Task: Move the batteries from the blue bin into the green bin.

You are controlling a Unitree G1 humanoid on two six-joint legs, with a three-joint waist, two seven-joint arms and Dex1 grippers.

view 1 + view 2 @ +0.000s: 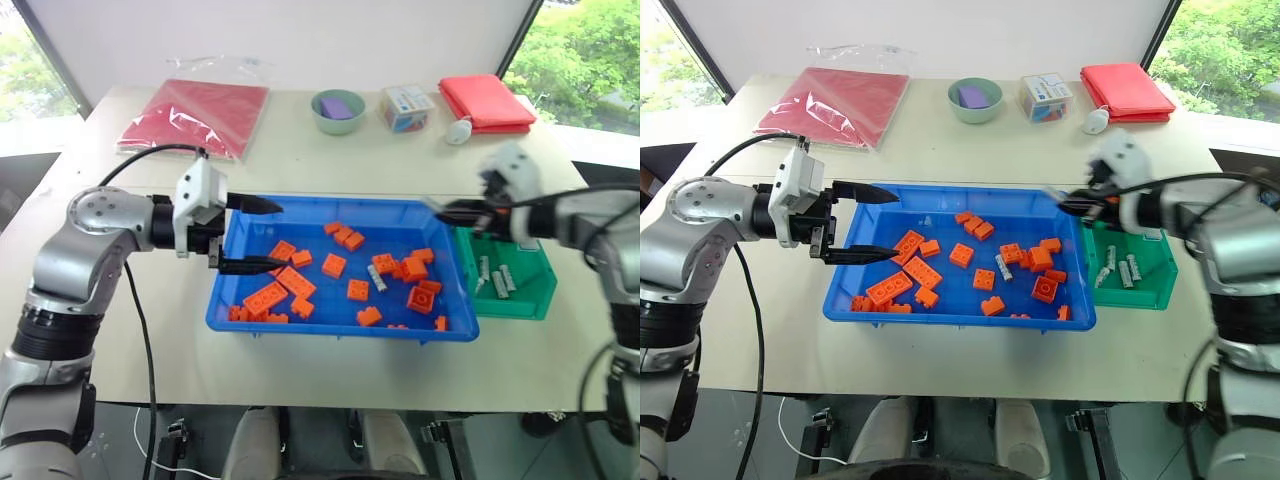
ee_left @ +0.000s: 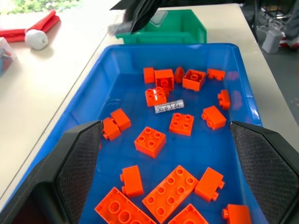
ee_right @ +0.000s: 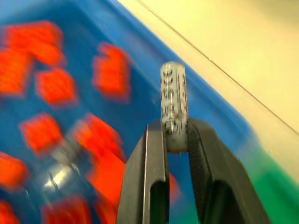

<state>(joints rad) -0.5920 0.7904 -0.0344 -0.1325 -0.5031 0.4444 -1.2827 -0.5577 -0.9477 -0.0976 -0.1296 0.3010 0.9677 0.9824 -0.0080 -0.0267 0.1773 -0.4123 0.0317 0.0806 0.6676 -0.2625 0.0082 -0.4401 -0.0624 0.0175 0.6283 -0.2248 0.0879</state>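
The left tool [image 1: 862, 222] hovers wide open over the blue bin's [image 1: 940, 313] near-left end. One silver battery [image 2: 168, 107] lies among orange bricks [image 2: 150, 142], its print too small to read. The blurred right tool [image 3: 176, 140] pinches another battery [image 3: 173, 100] lengthwise by the green bin [image 1: 520, 305], where more lie.

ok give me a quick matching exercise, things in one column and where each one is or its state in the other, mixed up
Things:
1. right hand
2. left hand
3. orange bricks
4. purple block

Places or states:
A. in the round pale-green bowl
B. open, over the blue bin's left end
C. shut on a battery
D. scattered in the blue bin

Pairs: 1-C, 2-B, 3-D, 4-A
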